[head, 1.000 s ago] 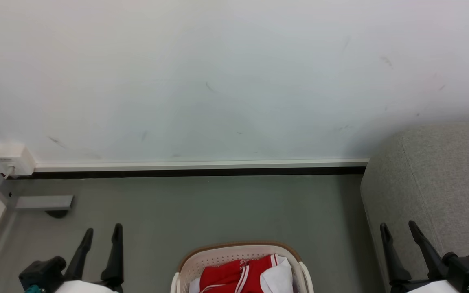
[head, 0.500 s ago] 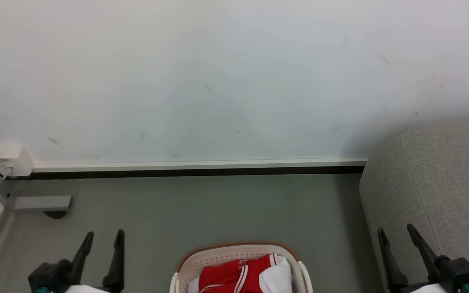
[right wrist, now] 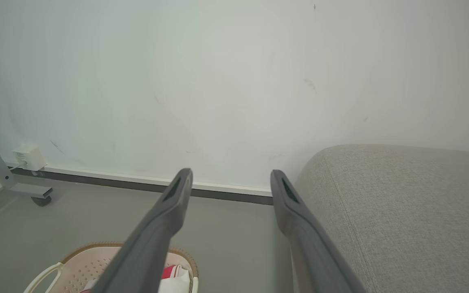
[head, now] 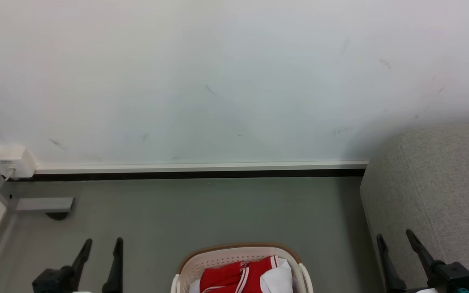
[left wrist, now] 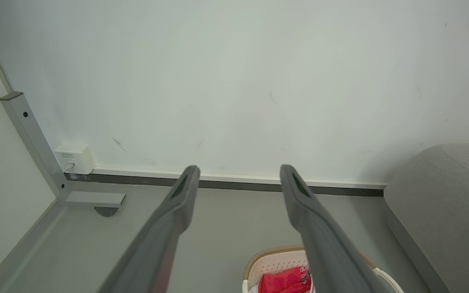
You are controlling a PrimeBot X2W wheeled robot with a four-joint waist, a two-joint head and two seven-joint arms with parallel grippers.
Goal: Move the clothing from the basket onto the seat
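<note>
Down go both grippers in the head view, sinking further than the slight drift of the whole picture, which is the camera's own shift; basket and couch have not stirred.

Left gripper point(head: 104, 241) sits at the lower left, fingers spread as wide as they go, nothing between them, poised over the grey floor point(head: 218, 207) and well to the left of the basket. Right gripper point(head: 394, 234), lower right, is just as wide and just as empty, its fingers just beside the rounded flank of the light-grey couch point(head: 442, 183); I cannot tell whether they touch it.

Between the two stands the cream laundry basket point(head: 210, 258) on the floor, brown rim band showing. Red sports garments point(head: 226, 276) with white stripes lie heaped inside, and a white cloth point(head: 277, 278) is tucked against their right side. A strip of floor separates basket from couch.

My read: this is the very opening, the first reach not yet begun, and every garment in sight sits in the basket. Next up, one gripper needs to swing in over the rim, drop into the heap and pinch a good fold of red fabric. Soft stuff, so it may drag its neighbours along. Then lift clear and carry right to the couch.
</note>
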